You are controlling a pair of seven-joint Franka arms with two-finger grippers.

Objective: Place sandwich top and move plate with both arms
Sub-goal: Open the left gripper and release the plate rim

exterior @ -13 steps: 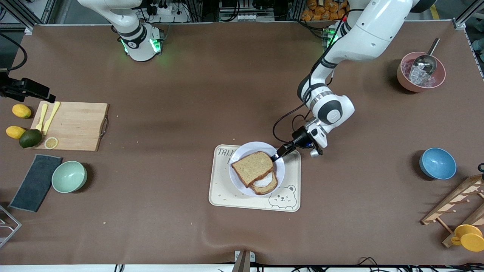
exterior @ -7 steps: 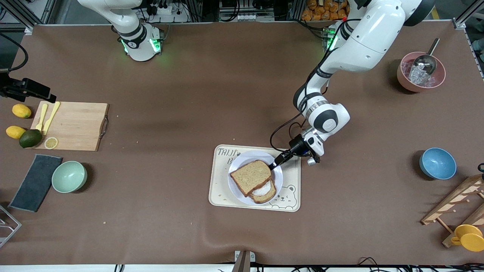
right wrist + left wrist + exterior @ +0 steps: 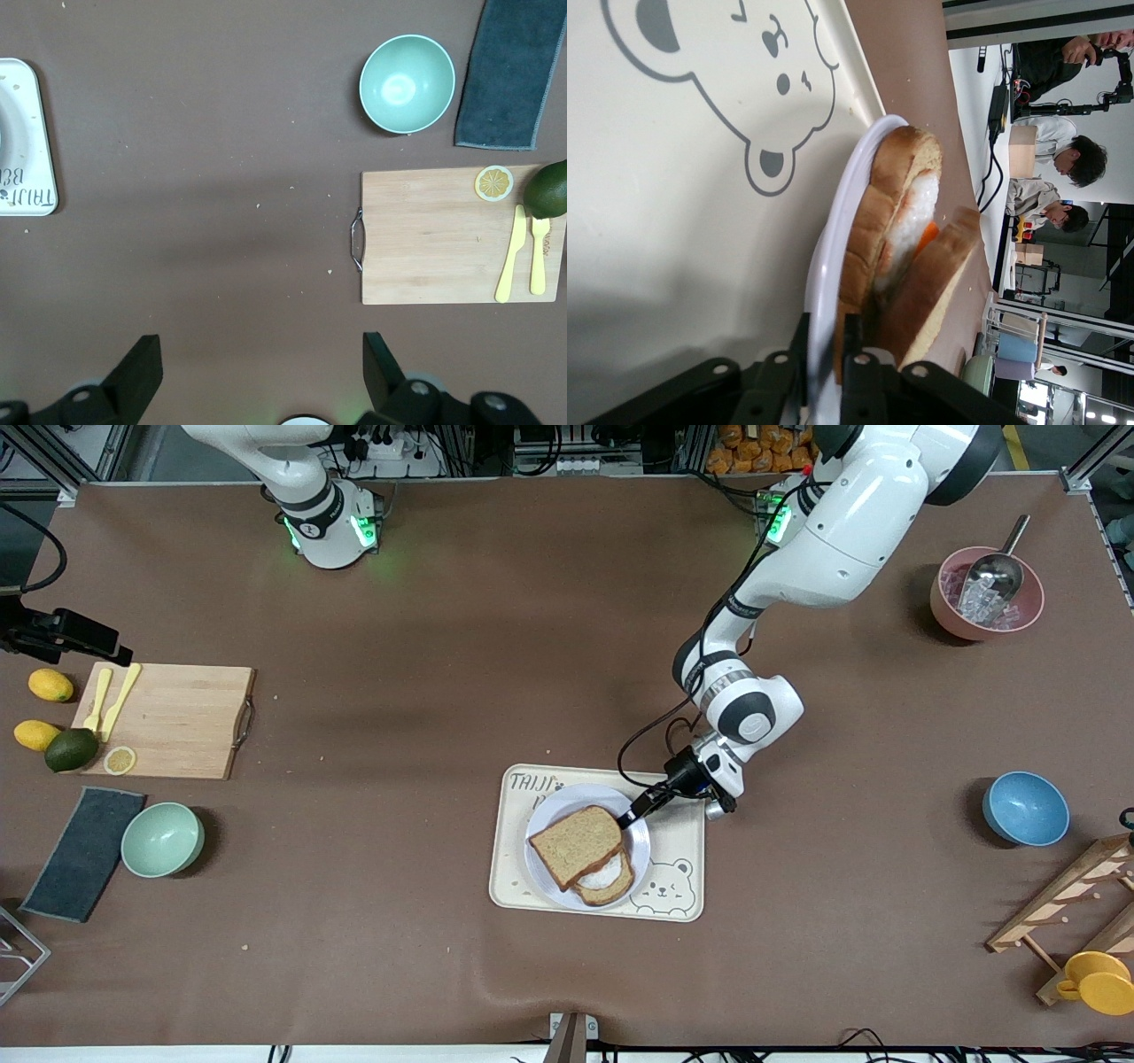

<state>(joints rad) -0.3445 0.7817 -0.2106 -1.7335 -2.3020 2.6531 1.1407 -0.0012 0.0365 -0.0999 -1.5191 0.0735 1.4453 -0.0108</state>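
Observation:
The pale lavender plate point(image 3: 567, 794) rests on the cream bear-printed tray point(image 3: 682, 850). On it lies a bread slice with fried egg point(image 3: 609, 883). The sandwich top point(image 3: 576, 843) lies on that slice, shifted so the egg shows at one edge. My left gripper point(image 3: 631, 815) is shut on the plate's rim at the edge toward the left arm's base. The left wrist view shows its jaws point(image 3: 827, 354) pinching the rim point(image 3: 837, 239), with the sandwich top point(image 3: 935, 283) just past it. My right gripper point(image 3: 257, 372) is open and empty, held high over bare table near its base, and waits.
A wooden cutting board point(image 3: 168, 719) with yellow cutlery, lemons and an avocado, a mint bowl point(image 3: 162, 839) and a dark cloth point(image 3: 84, 852) sit toward the right arm's end. A blue bowl point(image 3: 1025, 808), a pink bowl with a scoop point(image 3: 986, 593) and a wooden rack point(image 3: 1067, 908) sit toward the left arm's end.
My left gripper has moved the plate with the sandwich across the tray, nearer to the front camera and slightly toward the right arm's end. The right arm has not moved.

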